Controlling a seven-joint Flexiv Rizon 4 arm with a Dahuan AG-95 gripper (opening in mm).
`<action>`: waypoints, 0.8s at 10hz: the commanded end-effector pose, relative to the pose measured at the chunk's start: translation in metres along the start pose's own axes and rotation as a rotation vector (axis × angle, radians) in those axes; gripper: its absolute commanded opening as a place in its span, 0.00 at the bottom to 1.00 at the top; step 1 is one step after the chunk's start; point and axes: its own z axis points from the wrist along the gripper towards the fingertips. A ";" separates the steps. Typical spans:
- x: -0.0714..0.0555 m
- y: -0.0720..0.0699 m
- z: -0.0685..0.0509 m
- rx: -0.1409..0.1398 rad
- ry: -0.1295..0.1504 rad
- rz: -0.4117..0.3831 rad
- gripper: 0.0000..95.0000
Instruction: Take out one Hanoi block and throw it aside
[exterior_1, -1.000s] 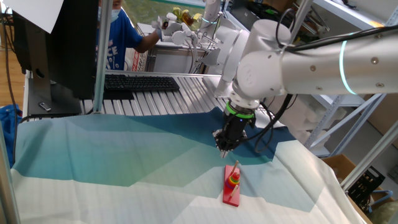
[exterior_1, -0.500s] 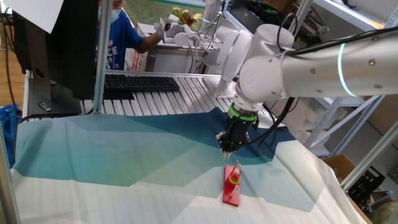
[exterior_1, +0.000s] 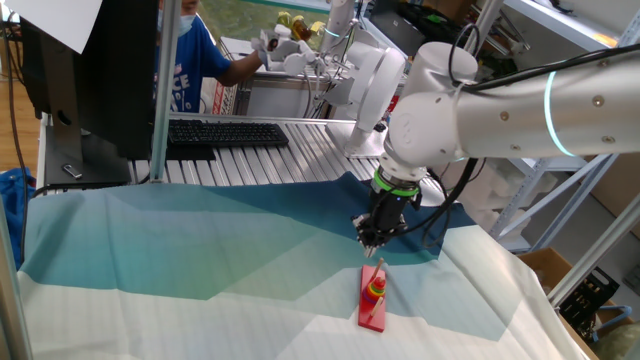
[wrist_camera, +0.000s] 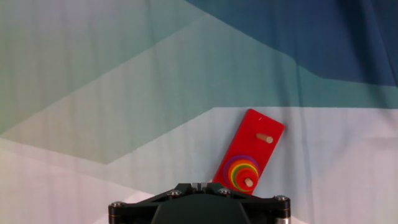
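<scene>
The Hanoi tower stands on a long red base board (exterior_1: 372, 310) on the teal cloth, seen also in the hand view (wrist_camera: 253, 127). Its coloured rings are stacked on one peg. The Hanoi block, a tiny red ring (wrist_camera: 244, 177), sits on top round the peg, above the yellow and green rings (exterior_1: 376, 291). A second peg (wrist_camera: 265, 138) is bare. My gripper (exterior_1: 369, 243) hangs a little above and behind the tower, apart from it. In the hand view its fingertips (wrist_camera: 199, 185) meet, shut and empty, just left of the ring stack.
A black keyboard (exterior_1: 225, 133) lies on the ribbed metal table at the back. A person in a blue shirt (exterior_1: 190, 60) and a dark monitor (exterior_1: 90, 70) are at the far left. A metal post (exterior_1: 160, 100) stands near the keyboard.
My gripper has moved slightly right and down, closer to the tower. The tower has not moved.
</scene>
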 end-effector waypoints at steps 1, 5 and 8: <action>0.000 -0.002 -0.002 0.008 -0.003 -0.003 0.00; -0.003 -0.005 -0.001 0.042 -0.018 -0.029 0.00; -0.007 -0.012 0.010 0.045 -0.029 -0.028 0.00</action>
